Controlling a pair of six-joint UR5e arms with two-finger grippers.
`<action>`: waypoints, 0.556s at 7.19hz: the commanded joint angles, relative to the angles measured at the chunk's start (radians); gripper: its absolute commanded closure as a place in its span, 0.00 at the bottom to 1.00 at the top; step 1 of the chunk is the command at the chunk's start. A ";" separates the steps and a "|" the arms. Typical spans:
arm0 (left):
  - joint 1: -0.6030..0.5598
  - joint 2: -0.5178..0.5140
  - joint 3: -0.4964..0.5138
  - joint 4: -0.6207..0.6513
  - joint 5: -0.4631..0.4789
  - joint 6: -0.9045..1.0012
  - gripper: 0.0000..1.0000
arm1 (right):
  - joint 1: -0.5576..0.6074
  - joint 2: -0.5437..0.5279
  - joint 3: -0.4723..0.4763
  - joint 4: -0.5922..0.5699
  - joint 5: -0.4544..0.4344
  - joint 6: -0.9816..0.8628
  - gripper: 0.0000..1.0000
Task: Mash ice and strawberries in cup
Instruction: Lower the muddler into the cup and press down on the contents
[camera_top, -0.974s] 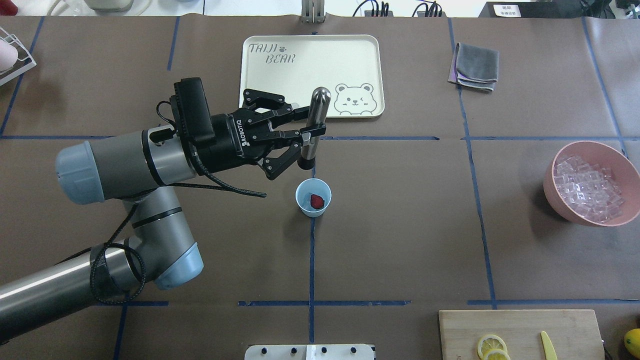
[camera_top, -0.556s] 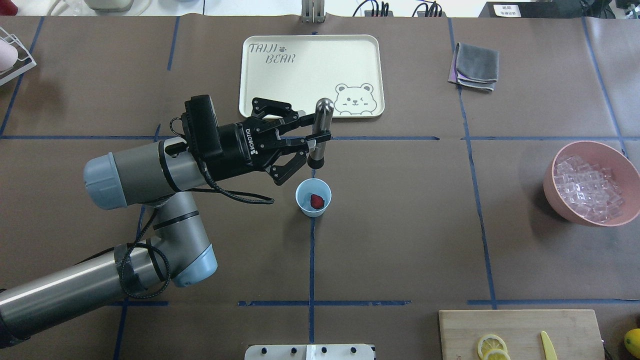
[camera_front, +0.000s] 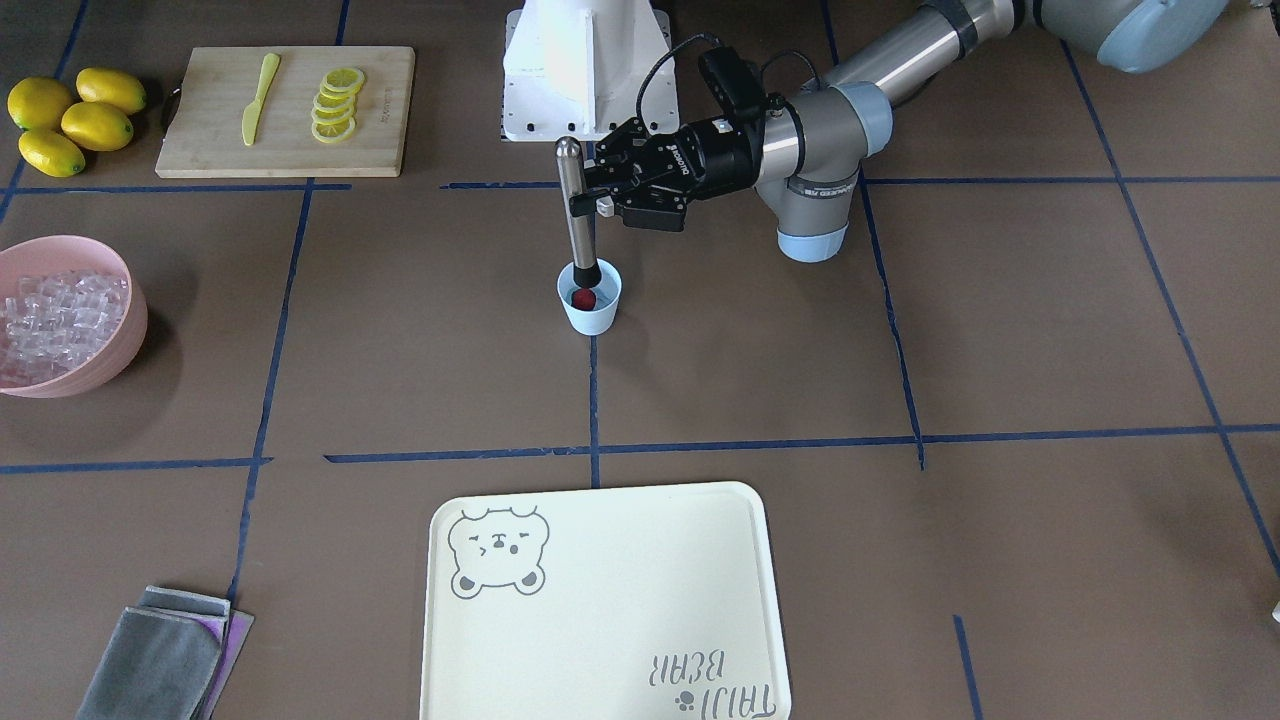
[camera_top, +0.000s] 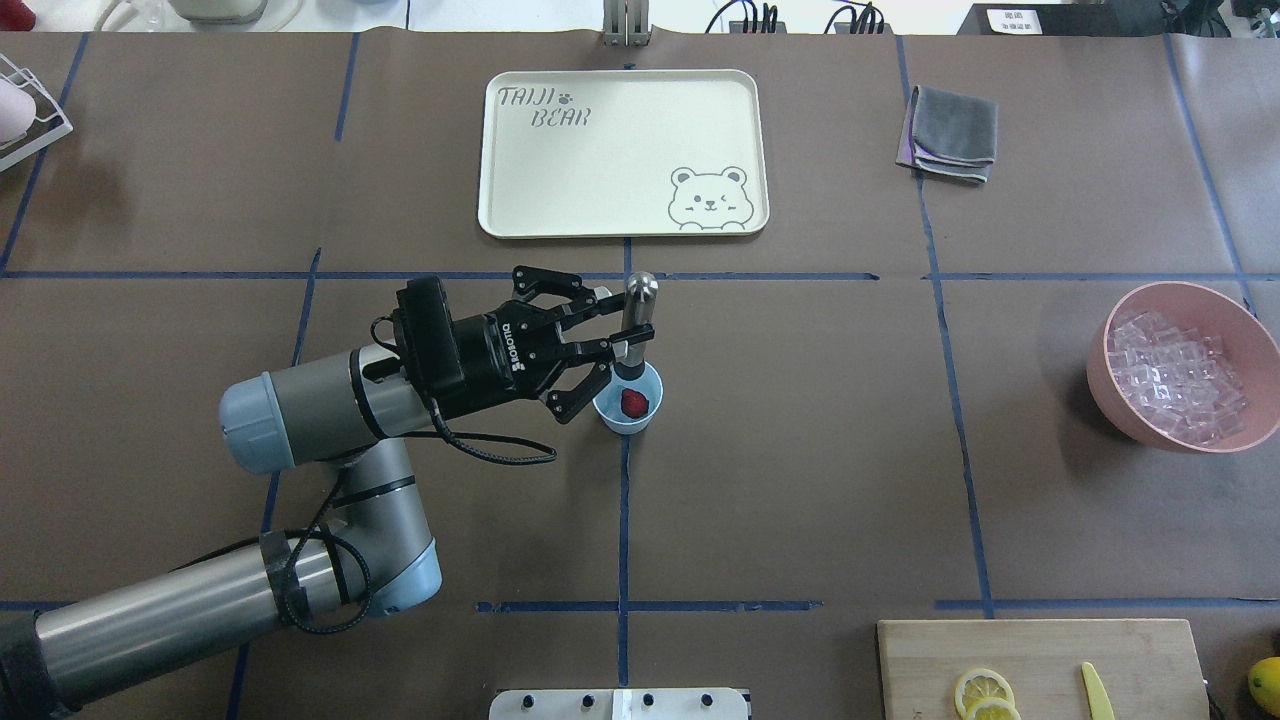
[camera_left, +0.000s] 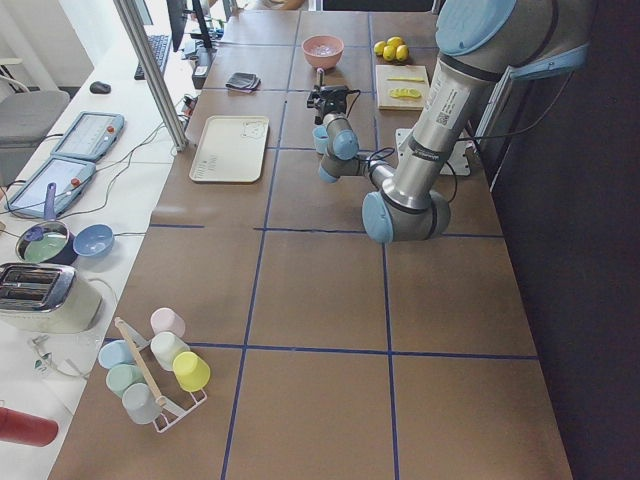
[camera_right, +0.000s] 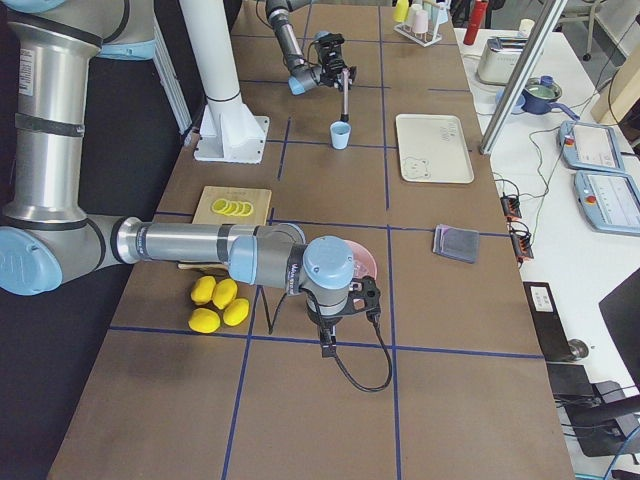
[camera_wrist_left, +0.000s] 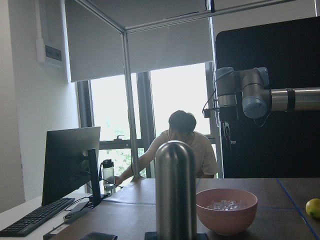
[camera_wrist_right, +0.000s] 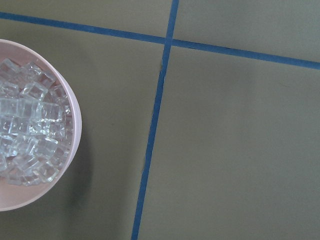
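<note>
The left arm reaches level over the counter (camera_top: 800, 450). Its left gripper (camera_top: 612, 347) is clamped narrowly on an upright steel muddler (camera_top: 638, 305) whose tip is at the cup's mouth, above the strawberry (camera_top: 633, 402). Ice (camera_top: 1175, 375) fills the pink bowl (camera_top: 1103, 395). The right gripper (camera_wrist_left: 228, 140) is open and empty.

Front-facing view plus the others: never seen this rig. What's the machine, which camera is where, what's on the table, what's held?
Two robot arms at a taped table. The overhead view looks from behind them, the front-facing one from across, two from the table's ends, one from each wrist. The left gripper is shut on a steel muddler, held upright, tip at the mouth of a blue cup with a strawberry inside. The right arm hovers near a pink bowl of ice. Also: a tray, cloth, cutting board with lemon slices, lemons.
</note>
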 joint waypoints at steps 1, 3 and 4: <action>0.035 0.005 0.015 -0.010 0.023 0.020 0.99 | 0.000 -0.001 0.000 -0.001 0.000 -0.001 0.01; 0.035 0.004 0.038 -0.011 0.032 0.021 0.99 | 0.000 -0.008 0.000 0.001 0.000 -0.003 0.01; 0.037 -0.001 0.060 -0.020 0.039 0.020 0.99 | 0.000 -0.008 0.000 -0.001 0.002 -0.003 0.01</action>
